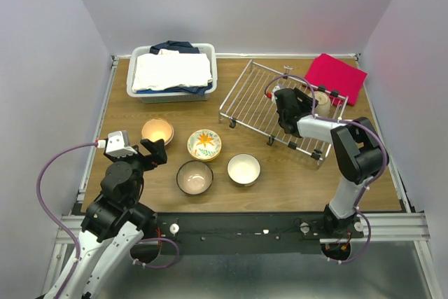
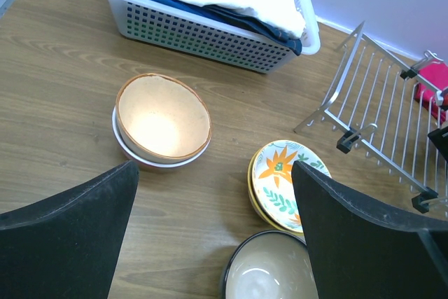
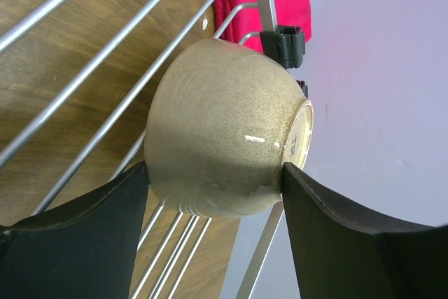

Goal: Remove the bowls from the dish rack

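Observation:
A beige speckled bowl [image 3: 224,131] lies on its side at the far right end of the silver dish rack [image 1: 259,99]. My right gripper [image 3: 213,187] is shut on it, one finger on its rim side and one by its foot; from above the bowl [image 1: 321,98] shows just right of that gripper [image 1: 311,103]. Several bowls sit on the table: an orange-inside stack [image 2: 162,118], a floral stack [image 2: 280,173], a dark-rimmed one [image 2: 266,274] and a white one [image 1: 243,169]. My left gripper [image 2: 213,229] hangs open above the wood between them, holding nothing.
A white plastic bin [image 1: 171,71] of folded cloth stands at the back left. A red cloth [image 1: 336,75] lies behind the rack's right end. The rack's near corner [image 2: 378,103] with black clips is right of the floral stack.

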Motion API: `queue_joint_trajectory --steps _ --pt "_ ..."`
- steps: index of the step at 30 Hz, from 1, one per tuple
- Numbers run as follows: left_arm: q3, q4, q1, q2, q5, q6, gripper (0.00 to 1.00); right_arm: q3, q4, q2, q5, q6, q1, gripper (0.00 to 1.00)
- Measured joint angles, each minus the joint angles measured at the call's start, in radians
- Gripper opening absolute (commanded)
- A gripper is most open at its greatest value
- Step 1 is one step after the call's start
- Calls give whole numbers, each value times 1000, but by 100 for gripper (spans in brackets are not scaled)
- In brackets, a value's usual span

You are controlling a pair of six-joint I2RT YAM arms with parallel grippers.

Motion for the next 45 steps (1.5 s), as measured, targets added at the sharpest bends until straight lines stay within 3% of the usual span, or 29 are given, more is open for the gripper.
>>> queue_joint_trajectory --steps 9,23,35,45 --pt "0 0 0 0 1 1 99 45 -153 -70 -71 105 28 52" --pt "-17 49 0 43 80 10 99 110 -330 -218 -261 432 38 49" --pt "-13 262 0 336 315 -10 99 164 -362 -333 -445 713 38 49" --pt "114 478 0 668 490 -8 99 163 -333 -399 -663 960 38 49"
